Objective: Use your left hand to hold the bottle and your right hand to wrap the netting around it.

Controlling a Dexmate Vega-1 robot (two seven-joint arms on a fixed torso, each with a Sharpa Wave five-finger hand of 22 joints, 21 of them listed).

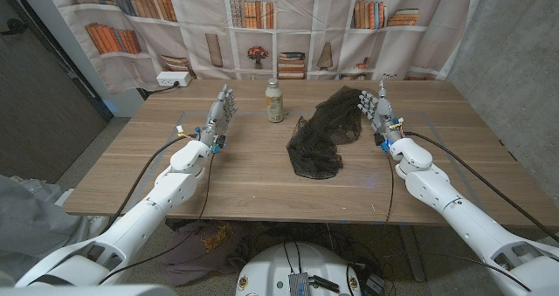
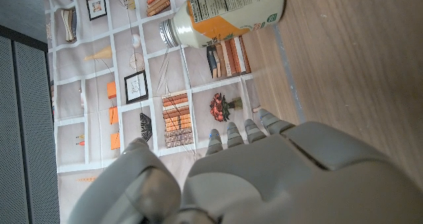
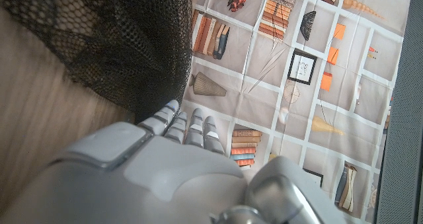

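bottle: bottle (image 1: pixel 274 101) stands upright on the wooden table (image 1: pixel 244 178), far half, a bit left of centre; silver screw cap, pale body, orange-and-white label. In the left wrist view the bottle (image 2: pixel 228 14) shows a printed panel that looks like a nutrition table and a small green round seal; text too small to read, no brand legible.
netting: black mesh netting (image 1: pixel 321 132) lies in a loose crumpled heap on the table, right of the bottle and apart from it; far end reaches up near the right hand. Right wrist view: netting (image 3: pixel 106 39) bunched on the wood just beyond the fingertips; contact cannot be told.
left hand: left hand (image 1: pixel 220 117) is just left of the bottle, not touching it, fingers stretched toward the far edge, slightly apart, holding nothing. Left wrist view: left hand (image 2: pixel 264 178), fingers extended, bottle beyond them with a gap.
right hand: right hand (image 1: pixel 381 111) at the netting's right edge, fingers extended and apart, nothing gripped. Right wrist view: right hand (image 3: pixel 152 171), fingers straight.
backdrop: curtain (image 1: pixel 306 25) printed with bookshelves, books, vases, flowers, hangs behind the table; no readable titles.
other: white power strip (image 1: pixel 174 80) sits on the table's far left corner.
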